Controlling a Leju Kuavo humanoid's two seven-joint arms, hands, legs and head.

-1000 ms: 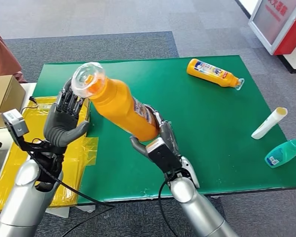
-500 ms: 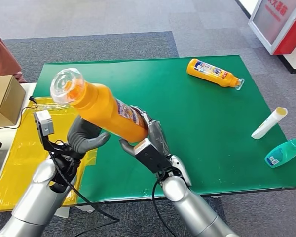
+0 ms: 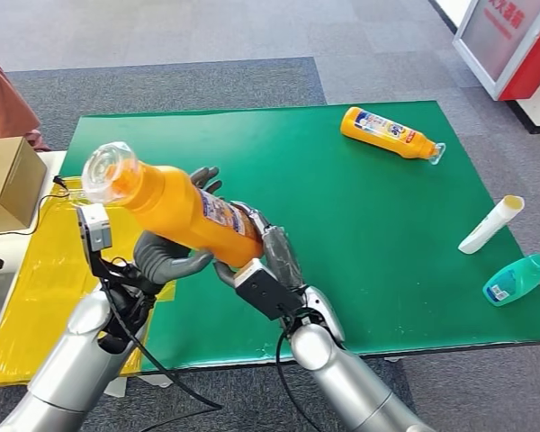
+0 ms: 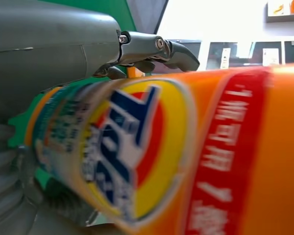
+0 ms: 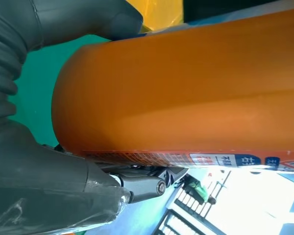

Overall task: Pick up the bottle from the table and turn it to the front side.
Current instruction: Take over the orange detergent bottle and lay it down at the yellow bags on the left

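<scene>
orange bottle (image 3: 185, 209) held up off the counter (image 3: 363, 225), left of centre in the head view, lying near-horizontal with its clear cap (image 3: 104, 171) toward the upper left and its base toward centre. right hand (image 3: 264, 261) grasping the base end – fingers wrapped over the bottle bottom, thumb under it. left hand (image 3: 175, 247) cupped beneath the bottle's middle, thumb below and fingertips (image 3: 206, 177) poking up behind the body; it does not grip the bottle yet – in the left wrist view the thumb (image 4: 57, 44) lies along the label side, printed label (image 4: 138, 147) blurred and facing the camera. right wrist view: plain orange side of the bottle (image 5: 182, 88) pressed against the palm, label edge along one rim.

second orange bottle (image 3: 390, 133) lying on the green counter, upper right. white tube (image 3: 491, 225) and teal bottle (image 3: 518, 279) lying at the right edge, near each other, apart. yellow sheet (image 3: 36, 270) at lower left, cardboard box (image 3: 9, 184) at the left edge.
</scene>
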